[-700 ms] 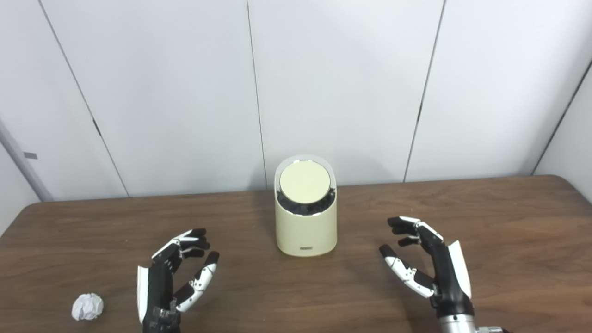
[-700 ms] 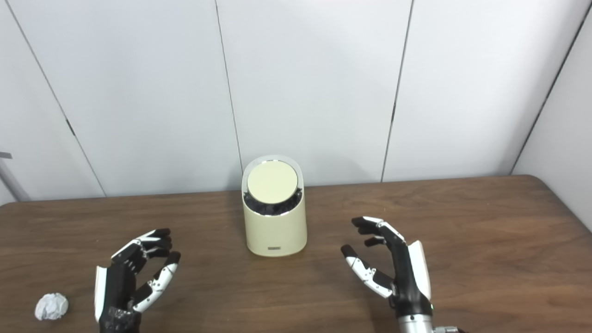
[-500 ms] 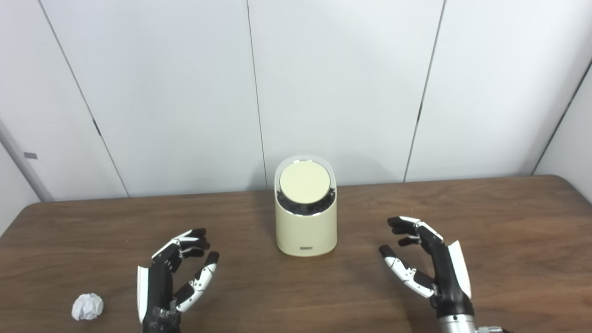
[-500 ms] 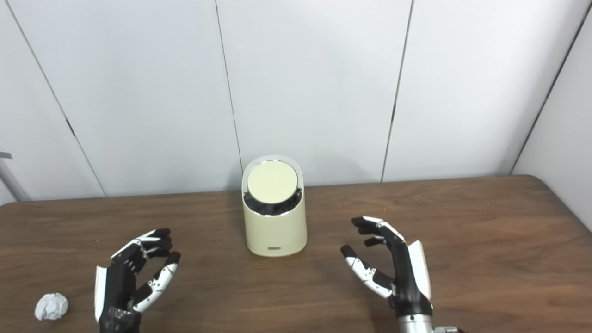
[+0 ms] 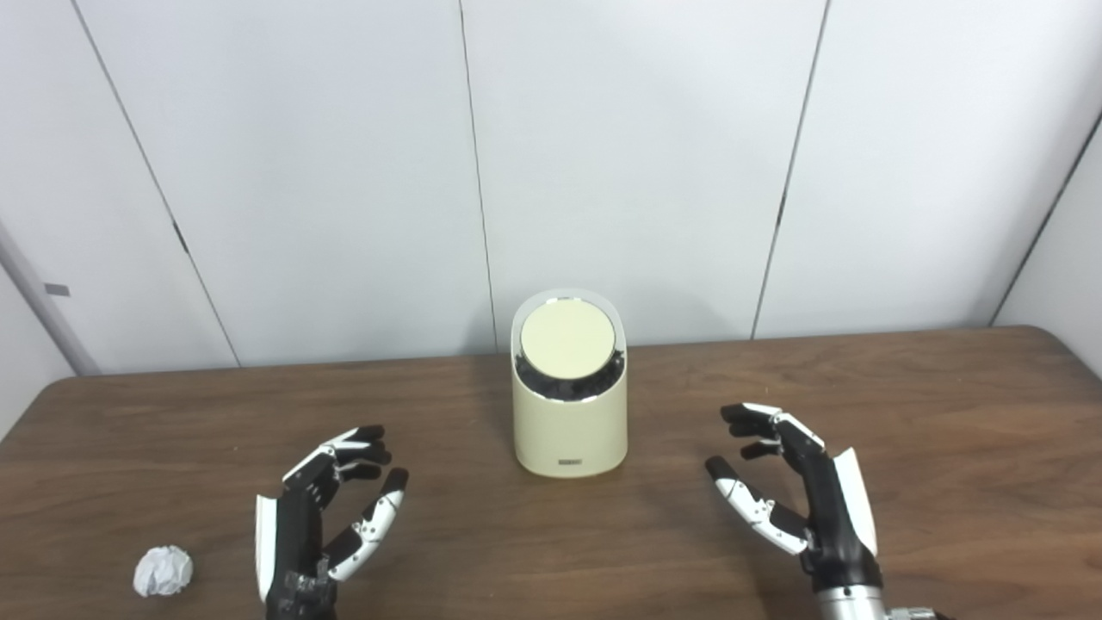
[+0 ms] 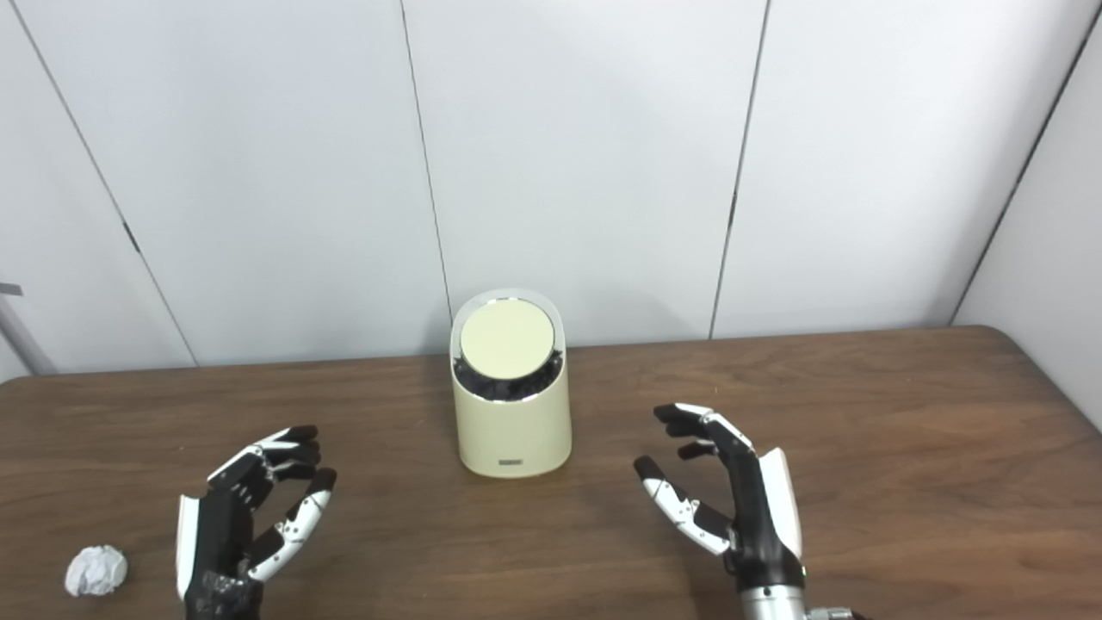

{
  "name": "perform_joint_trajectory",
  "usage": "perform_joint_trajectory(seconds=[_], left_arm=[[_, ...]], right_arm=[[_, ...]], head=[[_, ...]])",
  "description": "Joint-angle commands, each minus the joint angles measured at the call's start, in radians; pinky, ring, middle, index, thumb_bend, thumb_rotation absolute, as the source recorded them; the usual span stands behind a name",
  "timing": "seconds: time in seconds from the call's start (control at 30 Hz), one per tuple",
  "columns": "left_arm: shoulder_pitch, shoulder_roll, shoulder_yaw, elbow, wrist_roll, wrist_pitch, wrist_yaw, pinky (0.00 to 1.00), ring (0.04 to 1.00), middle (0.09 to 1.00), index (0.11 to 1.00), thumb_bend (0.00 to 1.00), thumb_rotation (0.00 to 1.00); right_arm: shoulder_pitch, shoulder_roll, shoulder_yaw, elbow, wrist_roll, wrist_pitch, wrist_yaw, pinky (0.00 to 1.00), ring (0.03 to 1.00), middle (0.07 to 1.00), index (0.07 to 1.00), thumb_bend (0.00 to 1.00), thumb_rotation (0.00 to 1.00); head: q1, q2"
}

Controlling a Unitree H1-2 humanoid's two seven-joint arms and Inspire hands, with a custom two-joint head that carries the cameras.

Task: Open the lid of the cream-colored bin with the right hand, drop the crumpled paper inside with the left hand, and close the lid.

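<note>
The paper lies on the counter, just left of my open left robot hand. The bin stands mid-counter, lid shut. My right robot hand, open and empty, waits right of the bin, nearer the lid.

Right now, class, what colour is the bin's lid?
The lid is pale cream, matching the bin; clearest in the left eye view.

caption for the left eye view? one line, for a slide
Both open hands, left and right, flank the closed cream bin; crumpled paper untouched.
</note>
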Motion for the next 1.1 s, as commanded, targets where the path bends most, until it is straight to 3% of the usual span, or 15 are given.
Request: perform_joint_trajectory(seconds=[0.0, 0.13, 0.23, 0.27, 0.33, 0.47, 0.7, 0.8, 1.07], left_arm=[[0.043, 0.003, -0.003, 0.02, 0.024, -0.015, 0.004, 0.58, 0.679, 0.705, 0.497, 0.48, 0.07], [0.042, 0.0, -0.002, 0.02, 0.022, -0.017, 0.007, 0.58, 0.675, 0.701, 0.497, 0.48, 0.07], [0.044, -0.002, -0.001, 0.018, 0.022, -0.01, 0.007, 0.58, 0.679, 0.704, 0.497, 0.48, 0.07], [0.046, -0.003, -0.001, 0.015, 0.022, -0.007, 0.006, 0.59, 0.68, 0.705, 0.497, 0.48, 0.07], [0.05, -0.004, -0.001, 0.009, 0.026, -0.003, 0.007, 0.59, 0.682, 0.707, 0.497, 0.48, 0.07], [0.054, -0.006, -0.002, 0.0, 0.029, 0.001, 0.007, 0.58, 0.682, 0.707, 0.497, 0.48, 0.07], [0.054, -0.009, -0.004, 0.0, 0.039, 0.001, 0.012, 0.58, 0.679, 0.704, 0.497, 0.48, 0.07], [0.055, -0.01, -0.005, -0.001, 0.041, 0.002, 0.01, 0.59, 0.684, 0.708, 0.497, 0.48, 0.07], [0.055, -0.016, -0.009, 0.002, 0.049, -0.001, 0.014, 0.58, 0.681, 0.703, 0.497, 0.48, 0.07]], right_arm=[[0.043, -0.003, -0.002, 0.015, -0.009, -0.021, -0.01, 0.55, 0.665, 0.69, 0.666, 0.26, 0.38], [0.037, 0.004, -0.004, -0.008, 0.019, -0.023, -0.001, 0.55, 0.66, 0.688, 0.669, 0.26, 0.41], [0.018, 0.013, -0.006, -0.04, 0.032, 0.018, 0.016, 0.56, 0.664, 0.694, 0.683, 0.34, 0.54], [0.006, 0.013, -0.005, -0.057, 0.025, 0.05, 0.028, 0.56, 0.666, 0.696, 0.688, 0.35, 0.56], [-0.019, 0.013, -0.003, -0.091, 0.011, 0.117, 0.055, 0.61, 0.728, 0.742, 0.727, 0.46, 0.7], [-0.072, 0.02, 0.001, -0.15, 0.023, 0.217, 0.102, 0.69, 0.786, 0.791, 0.769, 0.56, 0.79], [-0.174, 0.011, 0.012, -0.199, 0.035, 0.32, 0.169, 0.76, 0.846, 0.843, 0.831, 0.61, 0.85], [-0.224, 0.012, 0.019, -0.21, 0.039, 0.369, 0.194, 0.79, 0.872, 0.868, 0.852, 0.7, 0.87], [-0.369, 0.011, 0.055, -0.209, 0.005, 0.477, 0.239, 0.76, 0.878, 0.904, 0.893, 0.8, 0.82]], head=[[0.001, 0.0], [0.004, 0.001], [0.006, 0.0], [0.009, 0.003], [0.01, 0.002], [0.01, 0.005], [0.014, 0.004], [0.015, 0.003], [0.022, 0.003]])
